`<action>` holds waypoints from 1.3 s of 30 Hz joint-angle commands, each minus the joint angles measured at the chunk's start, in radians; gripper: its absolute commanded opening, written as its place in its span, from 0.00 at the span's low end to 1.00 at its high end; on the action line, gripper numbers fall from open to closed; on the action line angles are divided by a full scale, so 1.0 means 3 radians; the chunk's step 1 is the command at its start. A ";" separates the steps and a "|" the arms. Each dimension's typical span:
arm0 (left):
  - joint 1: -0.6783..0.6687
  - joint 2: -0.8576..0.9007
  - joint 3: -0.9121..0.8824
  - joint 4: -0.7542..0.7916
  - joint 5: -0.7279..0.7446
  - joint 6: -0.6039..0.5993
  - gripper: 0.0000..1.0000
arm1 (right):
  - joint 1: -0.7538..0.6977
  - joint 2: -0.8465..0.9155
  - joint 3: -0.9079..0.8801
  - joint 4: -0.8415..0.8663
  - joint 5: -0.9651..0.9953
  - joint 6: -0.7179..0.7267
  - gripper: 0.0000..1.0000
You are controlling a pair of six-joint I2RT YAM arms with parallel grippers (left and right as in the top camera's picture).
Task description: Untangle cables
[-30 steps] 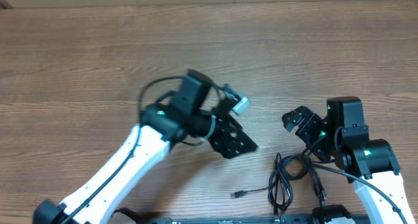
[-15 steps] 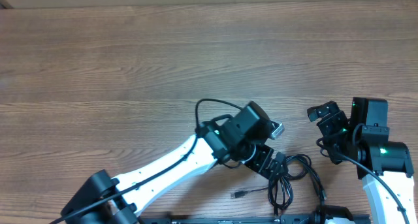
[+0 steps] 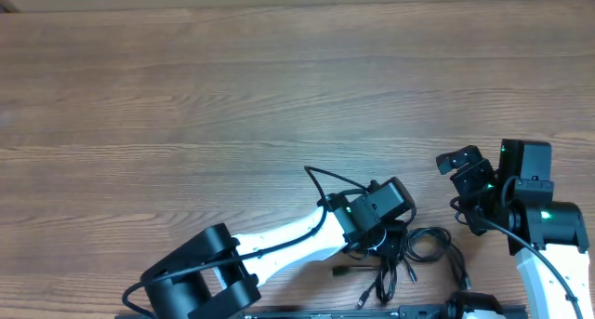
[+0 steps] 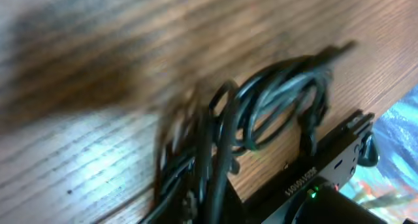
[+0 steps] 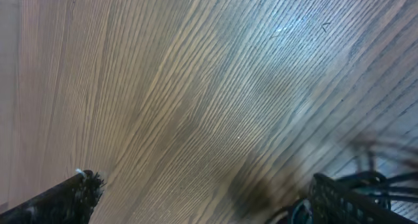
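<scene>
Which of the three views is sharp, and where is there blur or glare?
Overhead view: sharp, evenly lit, no strong glare on the table. Left wrist view: heavy blur, the cables smeared, a glare patch at lower left. Right wrist view: wood grain sharp in the middle, glare at upper right, lower right dark and blurred.

The cables lie on the table near its front edge, left of the right claw.

Brown wood-grain tabletop, grain running nine to three o'clock. Lying on it toward five o'clock: thin black cables in loose loops, plug end pointing toward nine.
</scene>
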 commanded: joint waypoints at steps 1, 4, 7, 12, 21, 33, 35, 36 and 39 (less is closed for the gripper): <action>-0.0075 0.0065 0.0025 0.0042 0.0140 0.0128 0.04 | -0.0013 -0.0027 0.0048 -0.0022 -0.0094 0.0005 1.00; 0.0036 -0.0052 0.0025 0.0116 0.0304 0.0673 0.04 | -0.0013 -0.0027 0.0048 -0.0089 -0.0196 -0.0369 1.00; 0.0183 -0.0448 0.0025 -0.0173 -0.0242 0.0983 0.04 | -0.0013 -0.0028 0.0048 -0.0160 -0.0526 -0.0884 1.00; 0.0263 -0.1432 0.0025 -0.0615 -0.1517 0.1606 0.04 | -0.0013 -0.0037 0.0048 -0.0183 -0.1822 -0.1240 1.00; 0.0263 -0.1986 0.0025 -0.0811 -0.2424 0.1967 0.04 | -0.0013 -0.0036 0.0048 0.0200 -0.2778 -0.1120 0.95; 0.0262 -0.1982 0.0025 -0.0436 -0.2464 0.2073 0.04 | -0.0013 -0.0036 0.0048 0.0356 -0.2928 0.0104 0.95; 0.0262 -0.1980 0.0025 -0.0354 -0.2237 0.2233 0.04 | -0.0013 -0.0036 0.0048 0.0431 -0.2928 0.0217 0.91; 0.0262 -0.1965 0.0025 -0.0300 -0.2103 0.2305 0.04 | -0.0013 -0.0036 0.0048 0.0488 -0.2926 0.0277 0.87; 0.0262 -0.1891 0.0025 -0.0196 -0.1864 0.2403 0.04 | -0.0013 -0.0036 0.0048 0.0629 -0.2870 0.0308 0.73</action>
